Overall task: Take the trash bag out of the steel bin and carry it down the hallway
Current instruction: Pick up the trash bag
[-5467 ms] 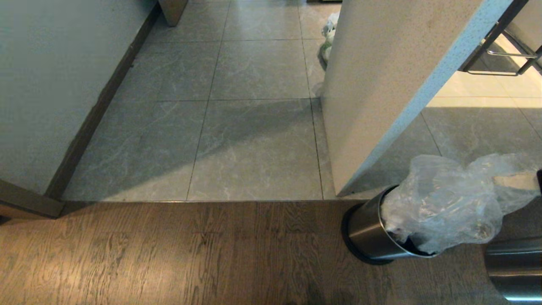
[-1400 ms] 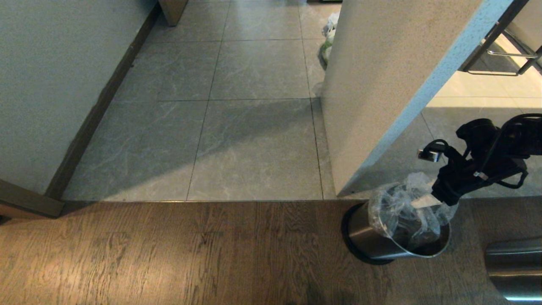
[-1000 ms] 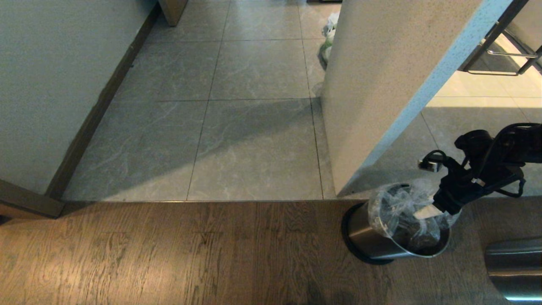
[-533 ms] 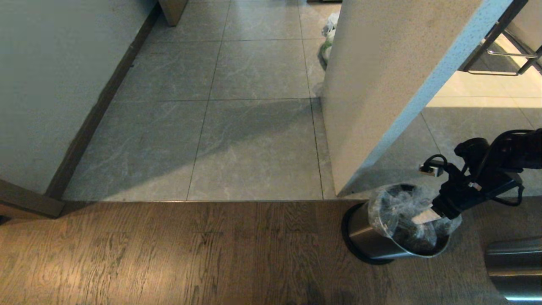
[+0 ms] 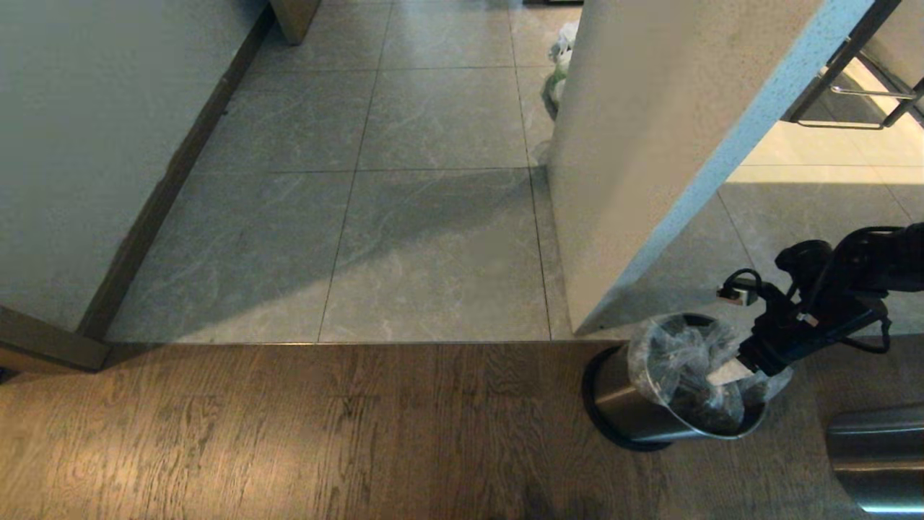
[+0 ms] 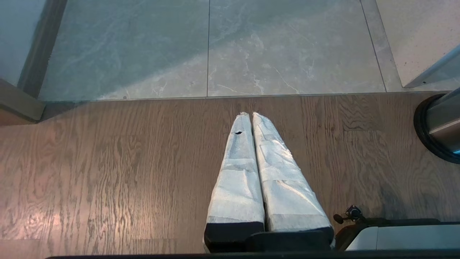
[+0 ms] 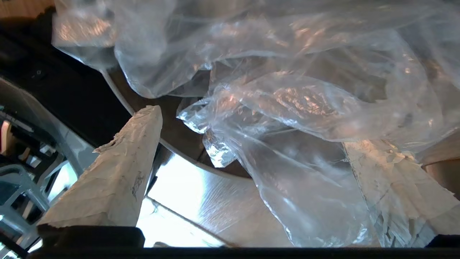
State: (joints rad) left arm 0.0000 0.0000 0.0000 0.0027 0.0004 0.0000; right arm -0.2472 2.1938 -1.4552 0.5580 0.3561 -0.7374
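We see a wood floor (image 5: 289, 433) in front, its grain catching warm light at the left. A thin strip marks where it meets grey marbled tiles (image 5: 433, 253) running away from us. A diagonal shadow crosses the tiles. On the left stands a pale wall (image 5: 86, 144) with a dark skirting (image 5: 166, 195). On the right a speckled white wall corner (image 5: 650, 144) juts in. Past it the tiles (image 5: 816, 155) lie in bright light, near a metal frame (image 5: 859, 94). A white-green bag (image 5: 559, 68) peeks from behind the corner.

One trash bag (image 5: 686, 361), two steel bins: the steel bin (image 5: 635, 404), a larger cylinder (image 5: 877, 458), two pincers.
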